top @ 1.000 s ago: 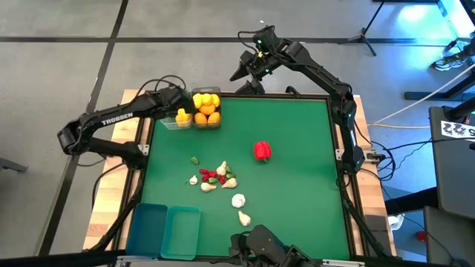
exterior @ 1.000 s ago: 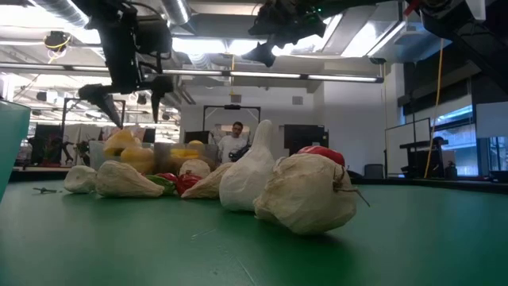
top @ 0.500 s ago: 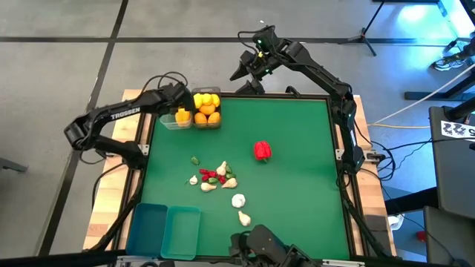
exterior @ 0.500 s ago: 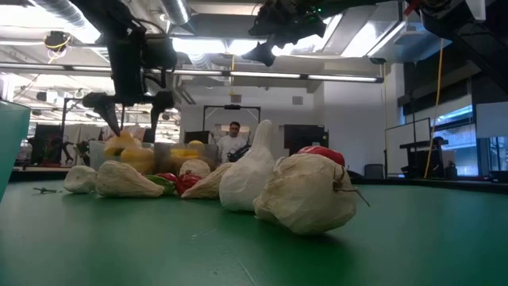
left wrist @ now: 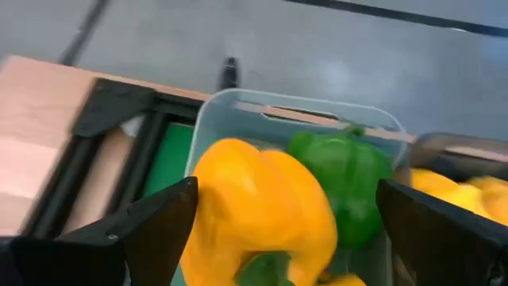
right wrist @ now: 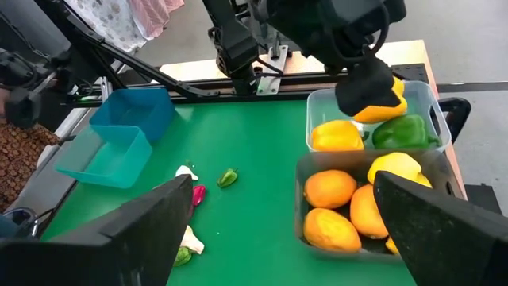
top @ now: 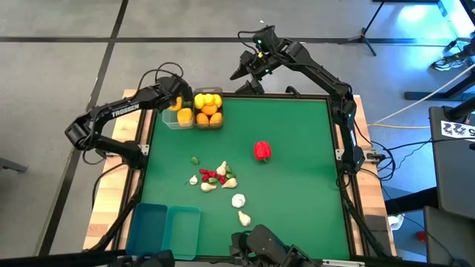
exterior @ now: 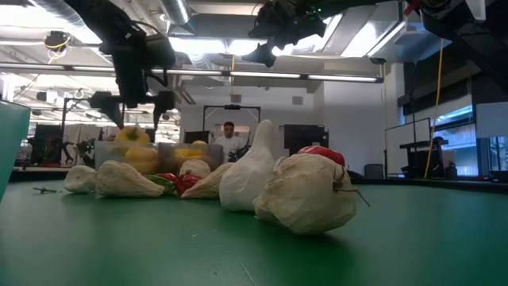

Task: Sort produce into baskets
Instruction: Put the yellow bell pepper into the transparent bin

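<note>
Taking the high view as a clock face with the near edge at six, the two teal baskets [top: 165, 228] sit at about seven o'clock on the green surface [top: 297, 178], side by side and with nothing visible inside. Just beyond them, toward the centre, lies the loose produce: garlic bulbs [top: 238, 200] trailing from six o'clock up into a small heap with red chilies [top: 210, 176] and a green chili [top: 194, 159]. A red bell pepper [top: 262, 150] stands alone near the middle, a little toward one o'clock.

At eleven o'clock, the far corner, two clear baskets touch: one holds oranges and lemons [right wrist: 349, 206], the other [left wrist: 238, 107] a green pepper [left wrist: 341, 171] and yellow peppers.

The left end effector [top: 178, 101] hangs over that pepper basket, jaws spread wide, with a yellow pepper [left wrist: 258, 206] directly between its fingers; it looks released, not gripped. The right end effector [top: 249, 70] waits beyond the far edge at twelve o'clock, jaws wide and empty.

The remaining produce lies toward five o'clock from the left end effector. The red pepper sits somewhat closer to the right arm's side, the garlic heap closer to the left's.
</note>
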`<move>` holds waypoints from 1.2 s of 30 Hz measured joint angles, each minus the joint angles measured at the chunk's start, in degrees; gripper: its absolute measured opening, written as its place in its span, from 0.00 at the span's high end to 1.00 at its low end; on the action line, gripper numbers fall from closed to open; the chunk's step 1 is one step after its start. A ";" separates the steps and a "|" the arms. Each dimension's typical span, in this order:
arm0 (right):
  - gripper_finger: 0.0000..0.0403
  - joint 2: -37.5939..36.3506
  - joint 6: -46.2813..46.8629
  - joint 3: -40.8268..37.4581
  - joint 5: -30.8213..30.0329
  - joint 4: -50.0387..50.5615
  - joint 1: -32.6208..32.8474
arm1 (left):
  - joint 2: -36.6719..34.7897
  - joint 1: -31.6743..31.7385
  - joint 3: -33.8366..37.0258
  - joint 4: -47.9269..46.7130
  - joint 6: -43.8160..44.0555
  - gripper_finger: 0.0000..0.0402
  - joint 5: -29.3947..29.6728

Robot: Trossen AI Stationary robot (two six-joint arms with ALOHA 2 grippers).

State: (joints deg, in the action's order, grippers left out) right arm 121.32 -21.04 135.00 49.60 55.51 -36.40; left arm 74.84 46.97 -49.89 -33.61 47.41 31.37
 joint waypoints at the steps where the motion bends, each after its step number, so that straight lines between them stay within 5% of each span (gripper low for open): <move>1: 0.04 0.00 0.00 0.00 0.00 0.00 0.00 | -0.50 -0.18 0.00 0.19 -0.72 0.06 -1.05; 14: 0.04 0.00 0.07 0.00 0.01 0.00 0.00 | -10.02 -6.94 0.00 -3.91 3.75 0.06 -10.75; 36: 0.04 0.00 0.15 0.00 -0.02 -0.04 0.00 | 6.70 -2.07 0.00 -5.21 2.30 0.06 -4.74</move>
State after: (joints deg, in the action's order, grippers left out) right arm 121.32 -20.88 135.00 49.58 55.46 -36.40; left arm 81.53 44.90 -49.89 -38.82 49.71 26.63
